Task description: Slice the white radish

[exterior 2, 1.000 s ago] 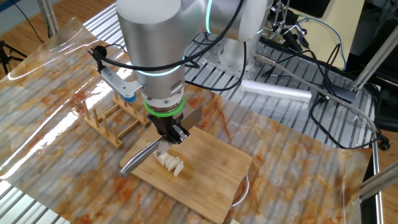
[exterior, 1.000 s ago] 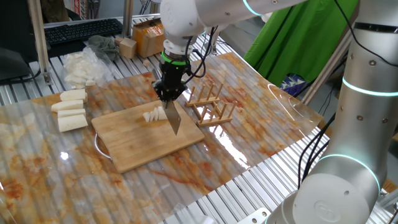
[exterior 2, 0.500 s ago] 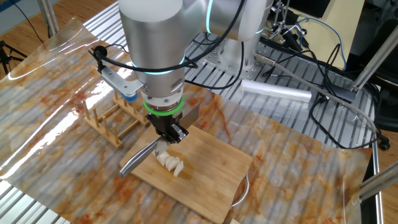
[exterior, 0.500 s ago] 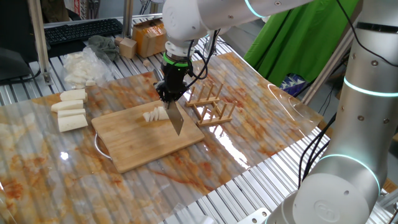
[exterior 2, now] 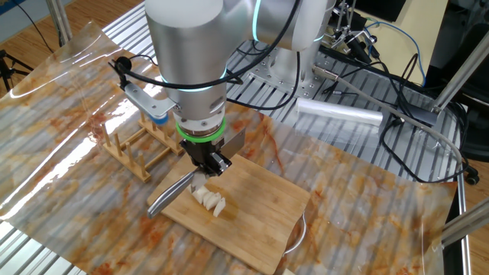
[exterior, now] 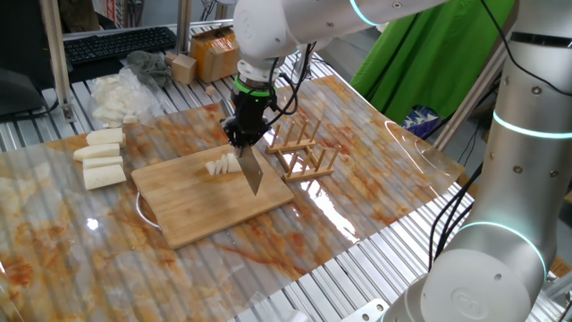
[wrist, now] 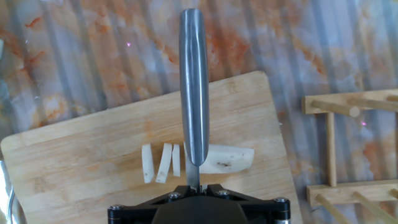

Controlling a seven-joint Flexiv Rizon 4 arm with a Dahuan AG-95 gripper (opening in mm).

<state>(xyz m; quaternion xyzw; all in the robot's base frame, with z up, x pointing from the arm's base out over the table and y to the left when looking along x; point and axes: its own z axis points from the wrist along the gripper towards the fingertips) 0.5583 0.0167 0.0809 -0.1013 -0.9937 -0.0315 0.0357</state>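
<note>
The white radish [wrist: 225, 159] lies on the wooden cutting board [wrist: 87, 162] as a stubby cream chunk with three thin slices [wrist: 160, 163] cut off at its left. It also shows in one fixed view [exterior: 222, 165] and in the other fixed view [exterior 2: 209, 201]. My gripper [wrist: 194, 186] is shut on a steel knife [wrist: 194, 93], whose blade stands edge-down over the radish at the cut end of the chunk. The gripper [exterior: 243, 134] stands upright above the board, also seen in the other fixed view [exterior 2: 208, 164].
A wooden peg rack [exterior: 302, 148] stands right beside the board. Three longer white chunks [exterior: 100, 156] lie to the board's left, with white scraps on plastic [exterior: 112, 94] behind them. Boxes [exterior: 207, 52] and a keyboard [exterior: 116, 40] sit at the back.
The gripper with the knife has held still since a second ago; the radish pieces have not moved.
</note>
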